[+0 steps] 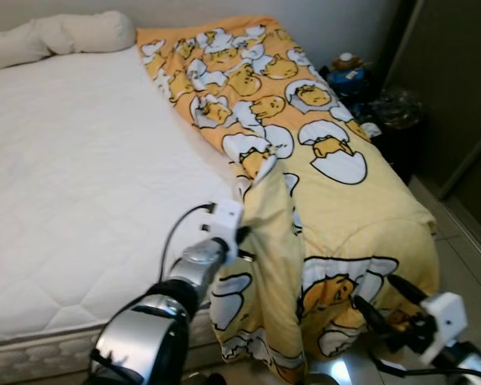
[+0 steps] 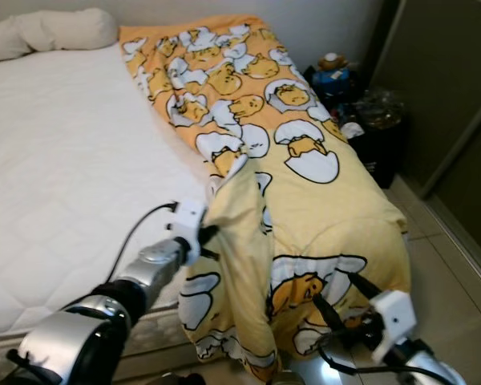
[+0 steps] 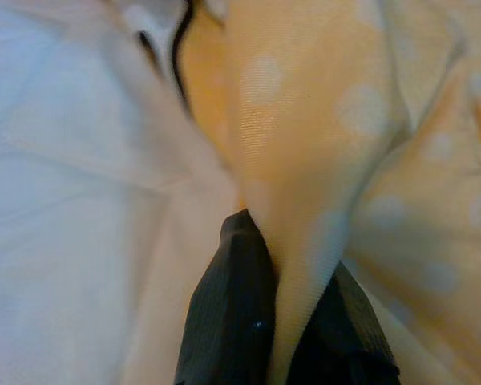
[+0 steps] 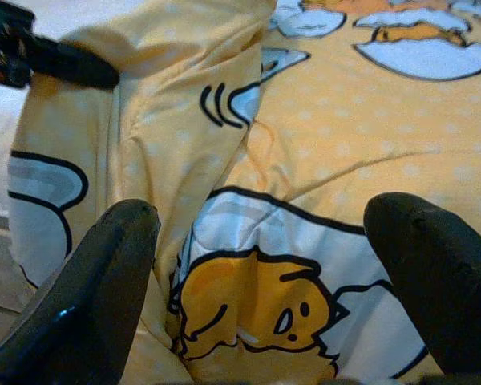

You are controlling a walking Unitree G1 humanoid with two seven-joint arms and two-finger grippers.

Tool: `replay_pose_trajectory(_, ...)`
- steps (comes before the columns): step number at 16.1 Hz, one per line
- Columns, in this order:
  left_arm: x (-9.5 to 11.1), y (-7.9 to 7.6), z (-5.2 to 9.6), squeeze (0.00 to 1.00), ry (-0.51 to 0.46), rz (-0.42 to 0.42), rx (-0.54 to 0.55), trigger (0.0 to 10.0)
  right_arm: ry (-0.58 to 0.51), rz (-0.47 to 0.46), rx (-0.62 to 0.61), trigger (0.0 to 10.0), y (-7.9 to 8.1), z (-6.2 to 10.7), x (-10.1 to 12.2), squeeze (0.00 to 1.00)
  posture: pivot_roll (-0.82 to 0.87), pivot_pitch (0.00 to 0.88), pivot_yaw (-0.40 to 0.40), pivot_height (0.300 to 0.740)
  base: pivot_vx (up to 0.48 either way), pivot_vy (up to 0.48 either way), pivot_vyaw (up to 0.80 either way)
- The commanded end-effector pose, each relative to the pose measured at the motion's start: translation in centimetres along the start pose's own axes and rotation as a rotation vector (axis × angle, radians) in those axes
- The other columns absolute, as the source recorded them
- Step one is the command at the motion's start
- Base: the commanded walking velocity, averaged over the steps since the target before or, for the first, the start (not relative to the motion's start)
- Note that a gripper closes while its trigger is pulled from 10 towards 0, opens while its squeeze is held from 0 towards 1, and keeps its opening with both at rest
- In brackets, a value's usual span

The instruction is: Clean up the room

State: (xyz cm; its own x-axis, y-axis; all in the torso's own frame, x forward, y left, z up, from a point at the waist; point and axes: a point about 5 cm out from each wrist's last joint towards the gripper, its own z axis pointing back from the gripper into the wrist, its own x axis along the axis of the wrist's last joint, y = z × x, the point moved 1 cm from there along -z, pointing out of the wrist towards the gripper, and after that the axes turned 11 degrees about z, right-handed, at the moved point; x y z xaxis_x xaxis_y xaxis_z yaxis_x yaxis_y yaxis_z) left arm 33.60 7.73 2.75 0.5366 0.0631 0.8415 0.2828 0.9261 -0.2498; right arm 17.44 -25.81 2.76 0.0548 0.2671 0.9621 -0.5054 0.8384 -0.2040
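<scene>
Head views: your yellow egg-print blanket lies along the right side of the bare quilted mattress, its corner draped over the foot. A white bolster sits at the head; dark clutter crowds the floor beside the bed.

Left wrist view: your left gripper pinches a soft, dotted fold of the blanket between closed fingers.

Right wrist view: your right gripper is spread wide, facing the hanging corner.
</scene>
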Motion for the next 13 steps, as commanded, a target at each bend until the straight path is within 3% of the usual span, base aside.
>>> replay_pose_trajectory(1,2.2,1.1,0.0,0.00,-0.058,0.008,0.054,0.0,-0.035,0.012,0.022,10.0,-0.2,-0.2,0.9,0.00,-0.30,0.007,0.105,0.736,0.000,0.000,0.00)
replay_pose_trajectory(7,4.7,3.8,0.7,0.00,-0.129,0.045,0.164,0.0,-0.107,0.003,0.138,10.0,1.7,-3.3,3.3,0.00,-0.29,0.012,0.108,0.736,0.000,0.000,0.00)
replay_pose_trajectory(12,7.4,8.2,2.5,0.00,-0.200,0.033,0.319,0.0,-0.130,-0.024,0.132,10.0,2.6,-5.0,6.0,0.00,-0.28,0.021,0.100,0.736,0.000,0.000,0.00)
replay_pose_trajectory(13,7.6,9.6,3.1,0.00,-0.212,0.028,0.372,0.0,-0.152,-0.028,0.134,10.0,3.7,-5.9,7.9,0.00,-0.28,0.022,0.098,0.736,0.000,0.000,0.00)
